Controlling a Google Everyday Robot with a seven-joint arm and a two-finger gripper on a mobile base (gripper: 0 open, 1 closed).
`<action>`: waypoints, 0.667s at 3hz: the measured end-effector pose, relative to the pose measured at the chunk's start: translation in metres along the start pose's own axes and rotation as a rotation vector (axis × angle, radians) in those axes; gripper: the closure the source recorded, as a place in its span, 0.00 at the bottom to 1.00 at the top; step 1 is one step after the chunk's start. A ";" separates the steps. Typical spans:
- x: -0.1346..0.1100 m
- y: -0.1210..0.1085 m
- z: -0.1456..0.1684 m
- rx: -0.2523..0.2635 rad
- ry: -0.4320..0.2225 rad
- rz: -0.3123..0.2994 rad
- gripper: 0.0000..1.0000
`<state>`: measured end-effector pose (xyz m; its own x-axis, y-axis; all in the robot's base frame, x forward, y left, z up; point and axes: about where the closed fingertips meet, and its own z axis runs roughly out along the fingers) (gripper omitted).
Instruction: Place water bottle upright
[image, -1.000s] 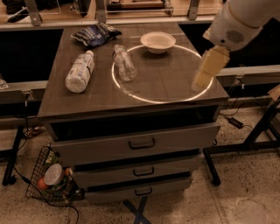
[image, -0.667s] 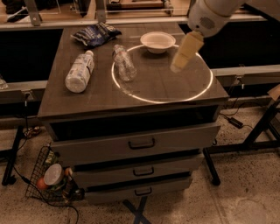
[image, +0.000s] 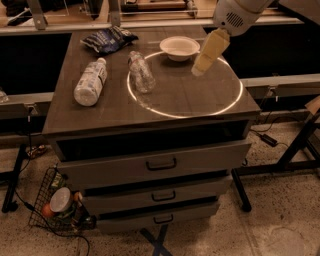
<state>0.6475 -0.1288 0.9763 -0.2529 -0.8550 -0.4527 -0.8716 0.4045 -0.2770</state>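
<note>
Two bottles are laid flat on the desk (image: 200, 102): cloudy bottle (image: 91, 82) at left, water bottle (image: 141, 73) on the lit ring's (image: 241, 92) left edge. Bowl (image: 179, 47) is set behind. Gripper (image: 197, 70) is held at right, jaws open, empty.

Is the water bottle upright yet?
No, the water bottle lies on its side on the cabinet top; the gripper hovers apart from it, near the bowl.
</note>
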 end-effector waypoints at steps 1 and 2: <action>-0.014 -0.005 0.023 -0.015 -0.080 0.120 0.00; -0.039 -0.021 0.050 -0.011 -0.153 0.244 0.00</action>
<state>0.6964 -0.0871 0.9573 -0.3898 -0.6739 -0.6275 -0.7975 0.5878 -0.1358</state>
